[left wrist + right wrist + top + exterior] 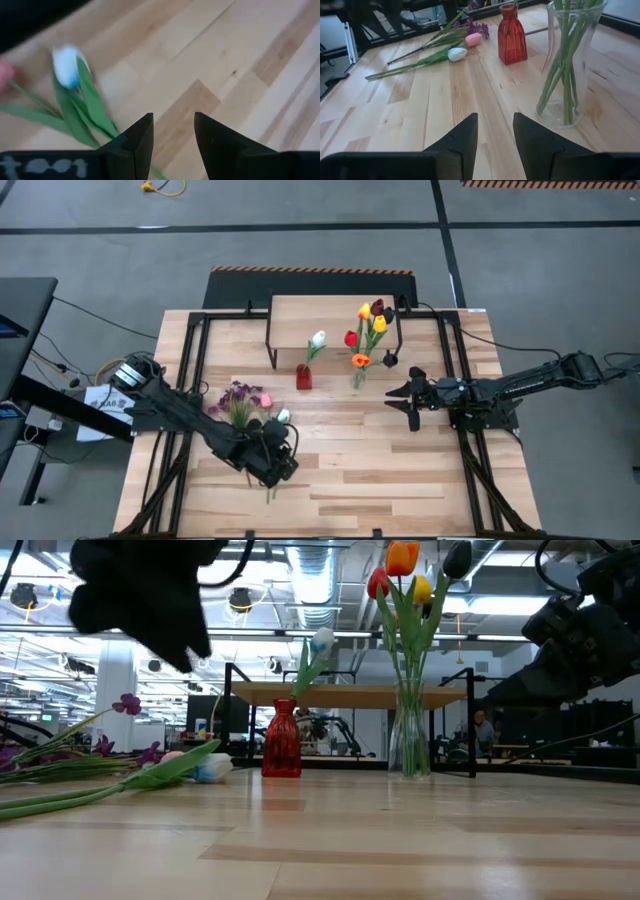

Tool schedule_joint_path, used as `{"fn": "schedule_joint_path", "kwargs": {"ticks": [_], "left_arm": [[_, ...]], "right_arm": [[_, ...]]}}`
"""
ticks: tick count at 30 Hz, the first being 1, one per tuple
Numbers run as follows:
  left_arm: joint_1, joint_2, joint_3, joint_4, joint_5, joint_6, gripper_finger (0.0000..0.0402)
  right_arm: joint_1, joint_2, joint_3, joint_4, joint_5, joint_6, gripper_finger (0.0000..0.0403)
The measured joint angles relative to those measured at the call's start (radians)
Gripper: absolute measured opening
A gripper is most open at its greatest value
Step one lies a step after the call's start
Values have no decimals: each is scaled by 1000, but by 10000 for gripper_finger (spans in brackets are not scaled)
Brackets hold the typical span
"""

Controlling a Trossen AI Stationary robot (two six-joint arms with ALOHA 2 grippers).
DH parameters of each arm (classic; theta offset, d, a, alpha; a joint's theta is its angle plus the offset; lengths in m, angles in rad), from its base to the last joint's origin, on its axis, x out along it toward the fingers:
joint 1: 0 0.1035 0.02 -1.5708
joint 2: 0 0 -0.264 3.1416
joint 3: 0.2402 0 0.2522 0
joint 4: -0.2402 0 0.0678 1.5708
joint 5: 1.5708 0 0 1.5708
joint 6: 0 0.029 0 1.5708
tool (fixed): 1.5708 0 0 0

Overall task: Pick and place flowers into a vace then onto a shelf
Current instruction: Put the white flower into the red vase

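Observation:
Loose flowers lie flat on the plank table at its left: purple sprigs (240,397), a pink tulip (265,400) and a white tulip (283,416), the white one also in the left wrist view (67,62). My left gripper (173,120) hangs open above bare wood just near-side of them (278,458), with nothing between its fingers. A red vase (303,377) holds one white tulip (318,339). A clear glass vase (570,60) holds red, orange, yellow and maroon tulips (370,325). Both vases stand on the table in front of the shelf (310,315). My right gripper (495,120) waits open right of the glass vase (400,394).
Black frame rails (190,380) run along the table's left and right sides and around the shelf. Open wood (380,480) lies between the two arms toward the near edge. The shelf's black legs (272,345) stand behind the vases.

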Motion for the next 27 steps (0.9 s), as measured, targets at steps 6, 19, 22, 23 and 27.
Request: {"fn": "schedule_joint_path", "kwargs": {"ticks": [6, 19, 22, 23, 27], "left_arm": [[0, 1, -2, -50, 51, -98, 131], [71, 43, -4, -90, 180, -77, 131], [86, 51, -2, -100, 192, -67, 131], [90, 52, -2, -115, 193, -65, 131], [105, 64, -2, -145, 199, -63, 131]], "right_arm": [[0, 0, 0, 5, 1, -1, 118], [-1, 0, 0, 8, 3, -2, 118], [-1, 0, 0, 3, 3, -2, 118], [-1, 0, 0, 6, 3, -2, 118], [-1, 0, 0, 4, 3, -2, 118]]}}
